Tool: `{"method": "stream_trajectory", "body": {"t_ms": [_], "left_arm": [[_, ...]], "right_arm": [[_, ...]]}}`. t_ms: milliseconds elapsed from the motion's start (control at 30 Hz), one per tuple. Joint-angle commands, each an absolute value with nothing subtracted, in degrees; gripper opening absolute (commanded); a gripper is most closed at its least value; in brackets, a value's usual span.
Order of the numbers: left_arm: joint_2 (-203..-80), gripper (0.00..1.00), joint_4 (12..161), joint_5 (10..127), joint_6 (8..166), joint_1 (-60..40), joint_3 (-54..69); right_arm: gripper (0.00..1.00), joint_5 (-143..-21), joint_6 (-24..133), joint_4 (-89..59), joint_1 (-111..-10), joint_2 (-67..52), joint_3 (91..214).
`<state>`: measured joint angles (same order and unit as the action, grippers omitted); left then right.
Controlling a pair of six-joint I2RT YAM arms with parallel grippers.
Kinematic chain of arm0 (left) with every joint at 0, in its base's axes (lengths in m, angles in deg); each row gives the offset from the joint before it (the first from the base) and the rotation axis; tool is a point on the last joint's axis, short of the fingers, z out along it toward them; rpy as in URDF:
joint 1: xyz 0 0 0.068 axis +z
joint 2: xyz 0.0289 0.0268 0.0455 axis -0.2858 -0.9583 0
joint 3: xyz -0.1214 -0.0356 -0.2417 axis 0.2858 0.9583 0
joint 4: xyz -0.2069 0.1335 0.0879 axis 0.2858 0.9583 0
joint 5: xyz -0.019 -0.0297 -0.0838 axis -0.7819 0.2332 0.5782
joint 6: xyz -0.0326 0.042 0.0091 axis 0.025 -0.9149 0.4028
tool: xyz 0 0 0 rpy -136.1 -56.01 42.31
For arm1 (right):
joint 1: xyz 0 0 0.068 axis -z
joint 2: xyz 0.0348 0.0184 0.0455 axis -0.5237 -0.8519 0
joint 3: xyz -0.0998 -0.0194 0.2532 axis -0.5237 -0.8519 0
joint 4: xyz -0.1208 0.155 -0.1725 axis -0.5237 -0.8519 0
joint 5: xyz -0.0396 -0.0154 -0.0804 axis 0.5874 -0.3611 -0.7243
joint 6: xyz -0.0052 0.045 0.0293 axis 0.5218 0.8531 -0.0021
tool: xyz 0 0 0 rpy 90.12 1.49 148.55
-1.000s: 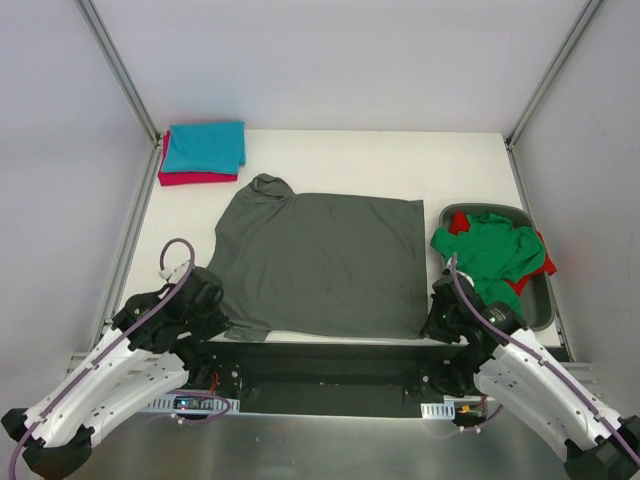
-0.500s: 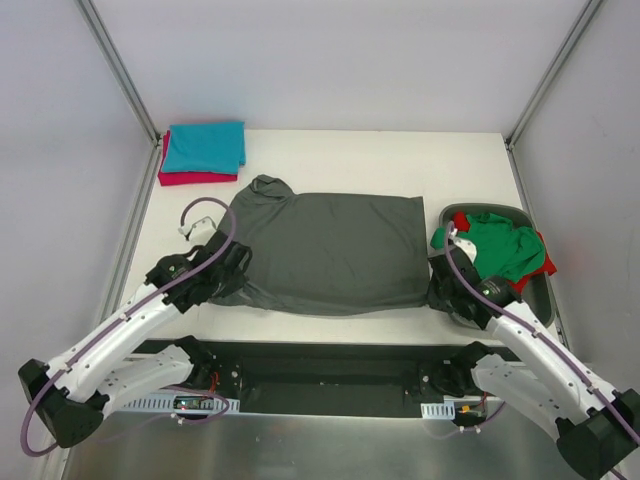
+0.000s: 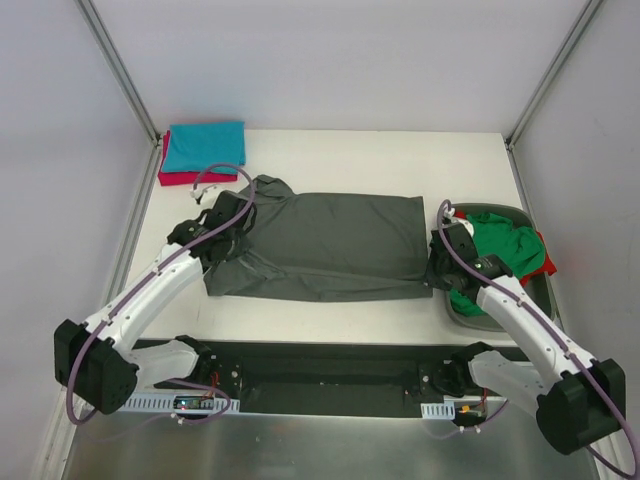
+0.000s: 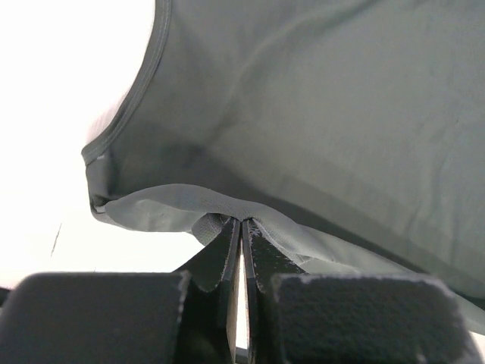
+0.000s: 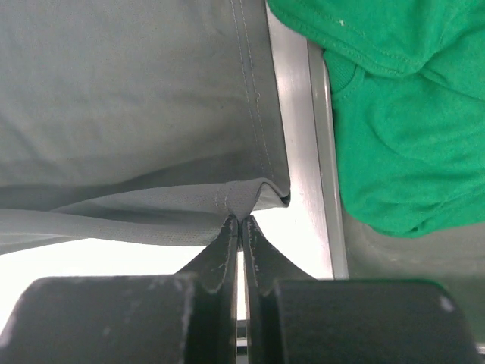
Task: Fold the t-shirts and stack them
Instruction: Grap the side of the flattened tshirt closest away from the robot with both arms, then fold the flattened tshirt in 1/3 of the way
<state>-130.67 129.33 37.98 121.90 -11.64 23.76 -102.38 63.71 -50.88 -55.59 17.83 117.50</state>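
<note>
Both arms have carried the near hem of the grey t-shirt (image 3: 330, 240) away from the front edge since a second ago, so it now lies doubled into a shorter band across the table (image 3: 400, 160). My left gripper (image 4: 241, 226) is clamped on a bunched fold of grey cloth at the sleeve end. My right gripper (image 5: 241, 221) is pinched tight on the stitched hem corner.

From above I can't see either pair of fingertips, because the wrists and purple cables cover them. The lower layer of the grey shirt is hidden under the top one, and the left sleeve is tucked beneath my left wrist, so I can't tell how flat it sits. A hump of grey cloth pokes out at the far left.

On the right, the shirt's edge runs just beside the grey bin (image 3: 538, 305). A green t-shirt (image 3: 500, 250) is heaped inside it, over a red one (image 3: 546, 265) that is mostly buried. At the far left corner a folded teal shirt (image 3: 205, 147) lies on a pink-red one (image 3: 195, 179), near that hump but apart from it. Bare table shows beyond the shirt's far edge and along the near strip.
</note>
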Motion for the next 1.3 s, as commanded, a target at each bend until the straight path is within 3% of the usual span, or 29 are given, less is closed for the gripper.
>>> {"method": "stream_trajectory", "body": {"t_ms": [0, 467, 800, 900, 1167, 1267], "left_arm": [[-133.87, 0.00, 123.74, 39.76, 115.44, -10.20, 21.02], [-145.55, 0.00, 118.47, 42.66, 111.05, -5.63, 16.89], [-158.03, 0.00, 110.99, 56.28, 92.41, -5.10, 11.00], [-160.24, 0.06, 111.86, 55.67, 93.10, -4.93, 10.30], [-165.16, 0.06, 118.71, 40.12, 99.61, -4.84, 4.86], [-166.13, 0.13, 119.33, 40.64, 99.70, -4.84, 2.92]], "right_arm": [[0.01, -99.85, 60.64, -46.92, -53.38, 14.65, 120.69], [0.01, -97.74, 59.85, -41.73, -49.07, 4.10, 123.50], [0.01, -96.42, 60.03, -39.79, -48.19, 0.49, 123.86], [0.03, -96.59, 60.03, -39.88, -47.75, 0.32, 123.86], [0.08, -97.38, 60.03, -41.11, -46.96, -2.05, 126.66], [0.09, -97.38, 60.11, -41.73, -46.96, -3.20, 127.81]]}}
